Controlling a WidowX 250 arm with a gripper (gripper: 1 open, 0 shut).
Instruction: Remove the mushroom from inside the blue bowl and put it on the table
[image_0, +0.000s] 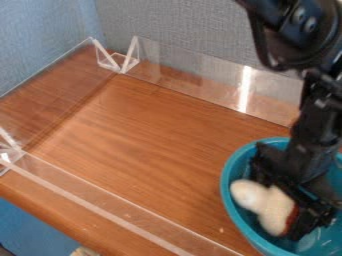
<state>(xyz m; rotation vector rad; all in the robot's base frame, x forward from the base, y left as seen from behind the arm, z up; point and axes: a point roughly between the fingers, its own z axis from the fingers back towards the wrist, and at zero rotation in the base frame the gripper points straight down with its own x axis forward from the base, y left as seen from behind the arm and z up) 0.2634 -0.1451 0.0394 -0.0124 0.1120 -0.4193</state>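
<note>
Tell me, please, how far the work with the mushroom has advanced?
Done: the gripper has reached into the blue bowl, its fingers right by the mushroom. In hand: apparently the grasp; a firm hold cannot be confirmed. Left: lifting the mushroom out and putting it on the table.

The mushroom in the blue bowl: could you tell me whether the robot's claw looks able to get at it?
Probably yes: the claw is already down in the open-topped blue bowl, right at the mushroom, with nothing else in the way.
</note>
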